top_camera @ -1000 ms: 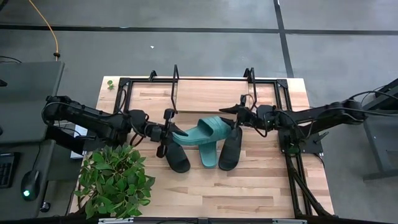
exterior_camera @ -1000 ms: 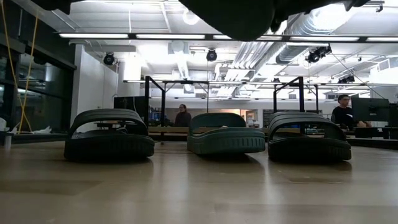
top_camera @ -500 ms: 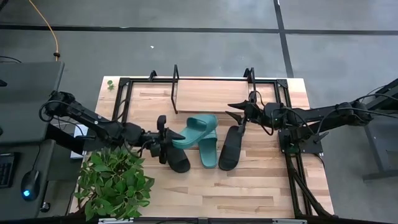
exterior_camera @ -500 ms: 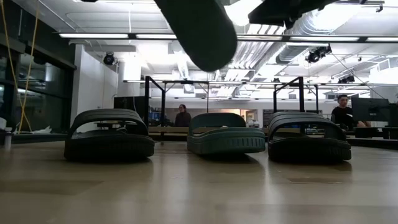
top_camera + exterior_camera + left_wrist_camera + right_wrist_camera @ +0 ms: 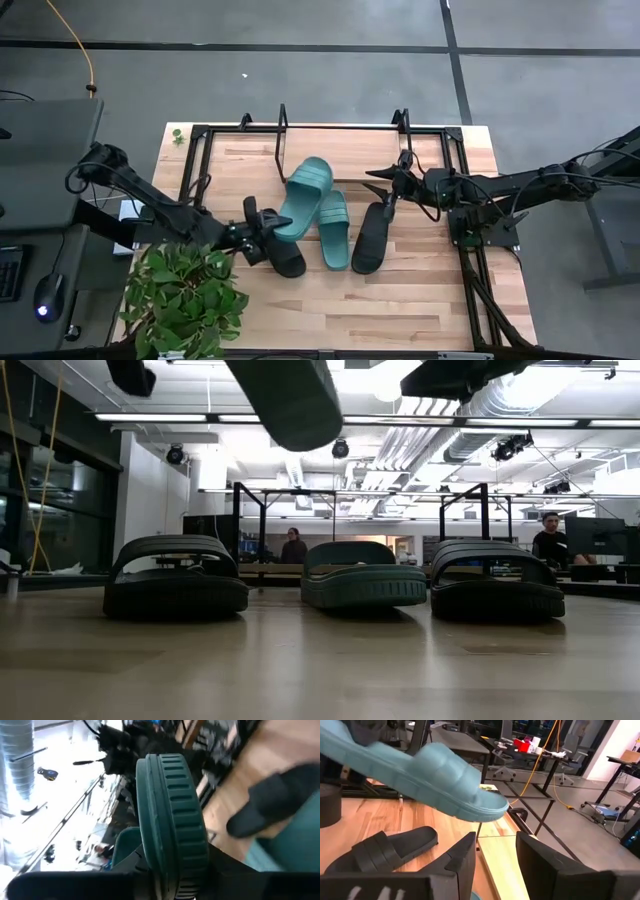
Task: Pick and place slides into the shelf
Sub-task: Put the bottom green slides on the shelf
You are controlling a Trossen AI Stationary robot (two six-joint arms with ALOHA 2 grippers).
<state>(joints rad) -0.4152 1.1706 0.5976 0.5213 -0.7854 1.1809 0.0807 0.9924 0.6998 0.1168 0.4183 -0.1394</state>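
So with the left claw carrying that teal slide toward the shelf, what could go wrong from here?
The left claw grips the raised teal slide only at its heel end, so it may droop or slip. Its toe sits close to the shelf end frame and could snag. The right claw, open nearby, might get bumped.

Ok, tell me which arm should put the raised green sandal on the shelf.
Left. The left gripper already holds the teal sandal in the air, toe toward the shelf. The right gripper is open and empty beside a black sandal.
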